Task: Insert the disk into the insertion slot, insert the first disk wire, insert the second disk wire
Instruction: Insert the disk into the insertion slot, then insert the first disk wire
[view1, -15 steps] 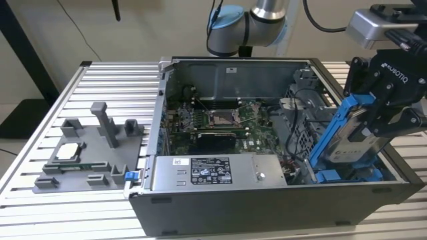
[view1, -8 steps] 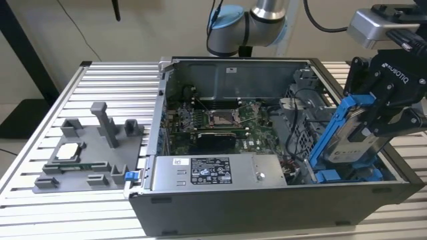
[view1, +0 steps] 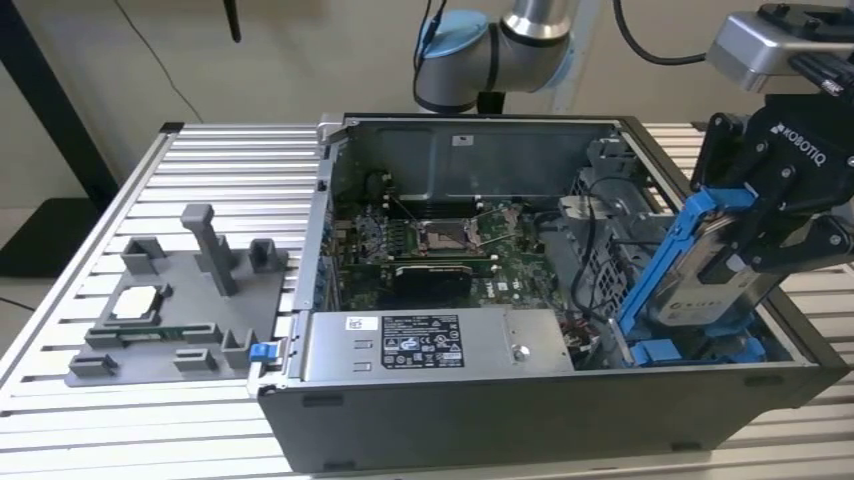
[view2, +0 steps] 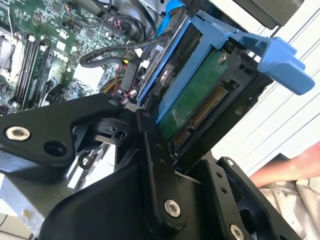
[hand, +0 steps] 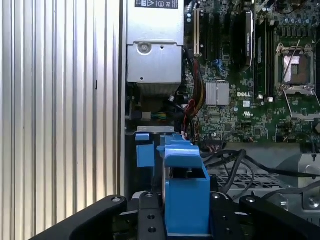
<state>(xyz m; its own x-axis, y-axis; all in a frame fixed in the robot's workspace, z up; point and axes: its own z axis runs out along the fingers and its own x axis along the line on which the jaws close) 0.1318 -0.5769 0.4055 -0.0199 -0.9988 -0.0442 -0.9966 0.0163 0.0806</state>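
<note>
1. The end effector (view1: 763, 238) is clenched on the disk (view1: 697, 285). Its black fingers (hand: 150, 220) press either side of the blue carrier frame. In the first wrist view the frame sits squarely between them, a hold near the upper end that leaves the lower end free to enter.
2. The disk hangs tilted, with its upper end leaning toward the exterior view's right. Its lower end is down at the insertion slot (view1: 667, 345) in the front corner of the open computer case (view1: 534, 410). I cannot tell whether it touches the slot's blue fittings.
3. The tilt looks deliberate, as it would steer the carrier past the case wall and the black cables (view1: 601, 240) just beside the bay.
4. In the second wrist view the disk's green circuit board (view2: 195, 100) and its connector edge show bare. I judge that neither wire is plugged in yet.
5. The case stands on the slatted worktop (view1: 200, 160). Its motherboard (view1: 441, 240) lies exposed, apart from the disk.
</note>
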